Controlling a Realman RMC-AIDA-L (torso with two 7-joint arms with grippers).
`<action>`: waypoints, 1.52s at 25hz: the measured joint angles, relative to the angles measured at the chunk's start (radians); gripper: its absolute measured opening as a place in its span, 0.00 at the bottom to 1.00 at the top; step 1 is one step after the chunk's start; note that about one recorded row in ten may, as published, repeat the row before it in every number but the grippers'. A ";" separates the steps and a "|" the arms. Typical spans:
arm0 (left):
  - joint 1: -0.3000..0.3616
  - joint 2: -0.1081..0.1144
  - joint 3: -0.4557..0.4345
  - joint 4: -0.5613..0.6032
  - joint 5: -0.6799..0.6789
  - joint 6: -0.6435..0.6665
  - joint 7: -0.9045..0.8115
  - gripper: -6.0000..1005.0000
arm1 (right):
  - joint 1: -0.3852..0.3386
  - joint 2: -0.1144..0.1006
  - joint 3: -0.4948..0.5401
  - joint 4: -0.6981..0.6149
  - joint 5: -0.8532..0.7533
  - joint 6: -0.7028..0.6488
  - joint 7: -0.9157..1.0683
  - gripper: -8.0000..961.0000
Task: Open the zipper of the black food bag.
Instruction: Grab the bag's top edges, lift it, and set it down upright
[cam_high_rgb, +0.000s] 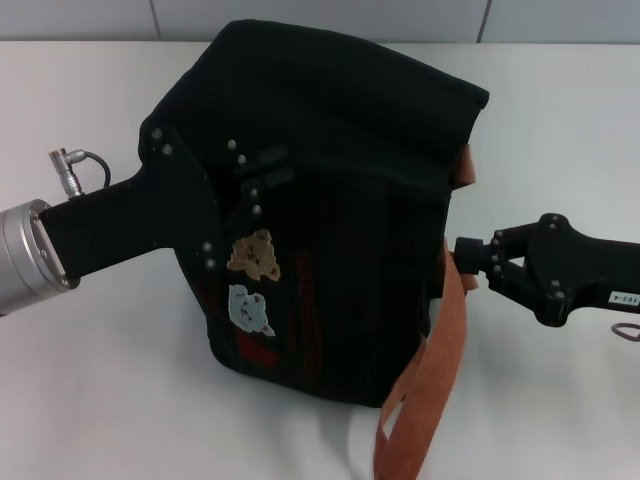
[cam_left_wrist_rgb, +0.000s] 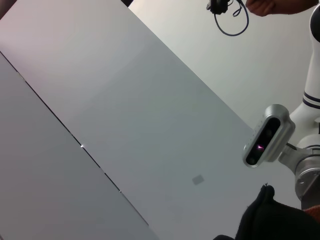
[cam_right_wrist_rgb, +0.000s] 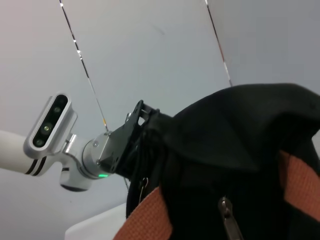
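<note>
Head view: left claw (cam_high_rgb: 262, 185) tips hidden against black food bag (cam_high_rgb: 340, 250).

I work in a lab: plain white table (cam_high_rgb: 120, 400), bare grey panel walls (cam_left_wrist_rgb: 125, 115), and a cable (cam_left_wrist_rgb: 227, 20) hanging overhead.

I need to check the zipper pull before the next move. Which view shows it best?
The right wrist view: the silver zipper pull hangs plainly on the black food bag. The head view shows only the bag's body; the left wrist view shows just a black corner.
</note>
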 joint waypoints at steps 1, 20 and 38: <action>0.000 0.000 0.000 0.000 0.000 0.000 0.000 0.07 | -0.001 0.005 0.004 0.000 0.001 0.000 -0.007 0.01; 0.005 -0.003 0.008 -0.008 0.000 0.007 0.001 0.07 | 0.016 0.034 0.002 0.121 0.106 0.049 -0.181 0.45; 0.001 -0.002 0.012 -0.025 0.000 0.017 0.013 0.07 | 0.053 0.037 -0.031 0.191 0.100 0.080 -0.212 0.23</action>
